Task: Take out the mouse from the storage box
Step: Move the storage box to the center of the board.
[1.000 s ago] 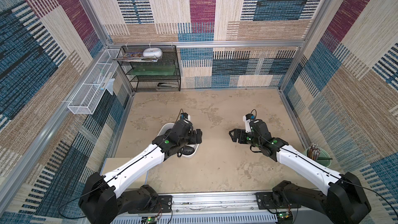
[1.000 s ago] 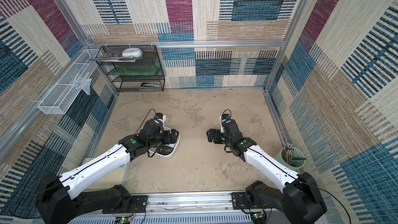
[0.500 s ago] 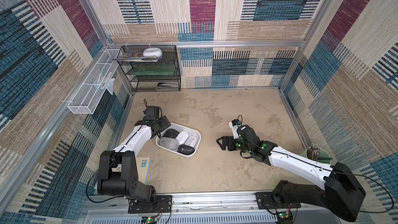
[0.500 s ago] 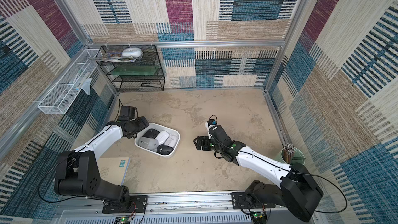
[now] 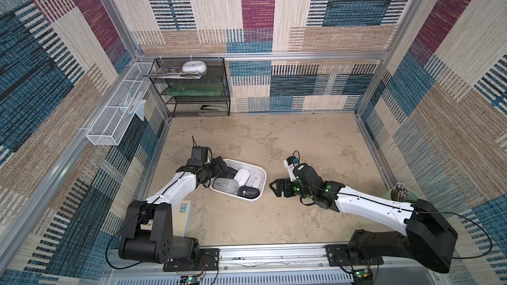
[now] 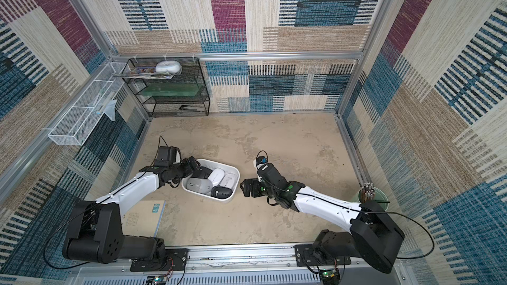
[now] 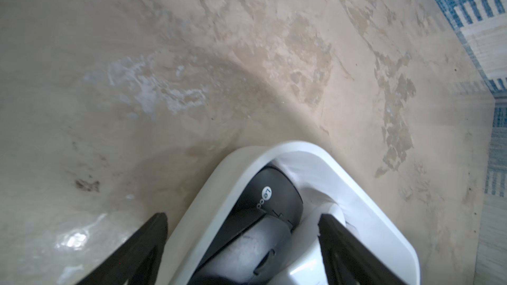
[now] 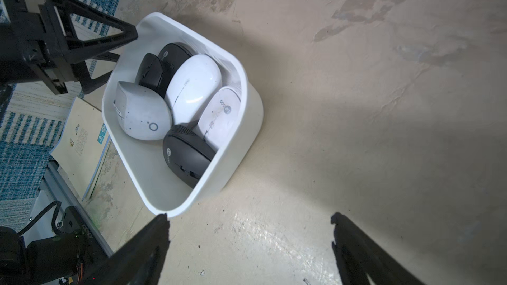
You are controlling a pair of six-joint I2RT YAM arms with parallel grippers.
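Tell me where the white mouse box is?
In both top views the storage box sits between the arms: left gripper straddles one corner rim, right gripper open beside the opposite end.

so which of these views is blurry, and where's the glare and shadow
Left wrist view: soft, the table smeared, a bright glare patch on it; the storage box rim is crisper. Right wrist view: sharp on the mice, a broad shadow crossing the table past the box, sheen nearer the camera. Both top views: sharp, evenly lit.
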